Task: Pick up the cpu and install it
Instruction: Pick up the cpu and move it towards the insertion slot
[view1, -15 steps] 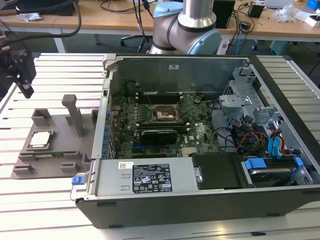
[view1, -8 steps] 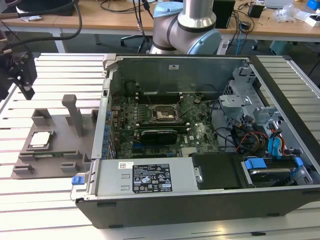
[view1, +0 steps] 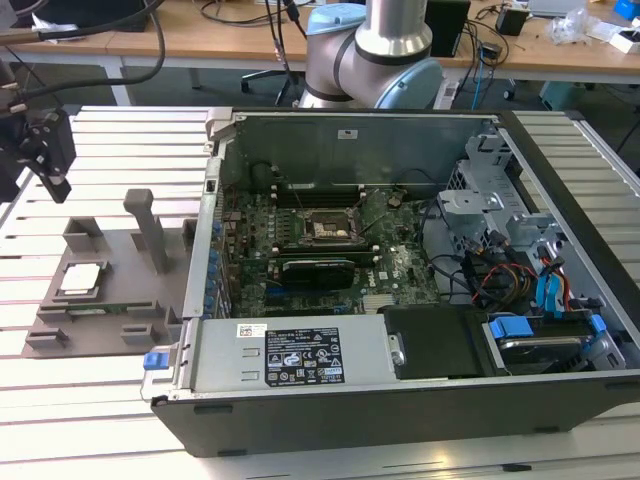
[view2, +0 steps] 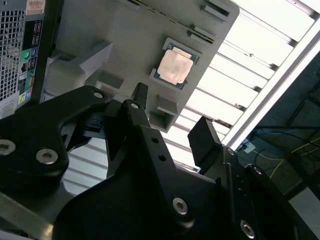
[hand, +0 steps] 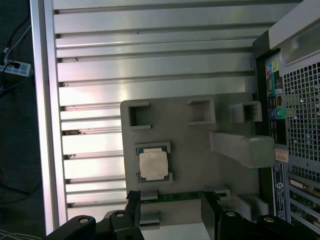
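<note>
Arm (view1: 372, 48), grey with blue joint caps, stands well to one side of the black hand (view1: 42, 150). Hand hangs in the air, its two fingers (hand: 133, 205) parted, pointing down.

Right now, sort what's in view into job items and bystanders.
Job: cpu, seated on the grey fixture tray; gripper, open nearby; motherboard socket.
Lying about: drive cables; wooden desk.

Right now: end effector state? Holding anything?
End effector: open, holding nothing. The cpu lies in the grey fixture tray, apart from the fingers.
</note>
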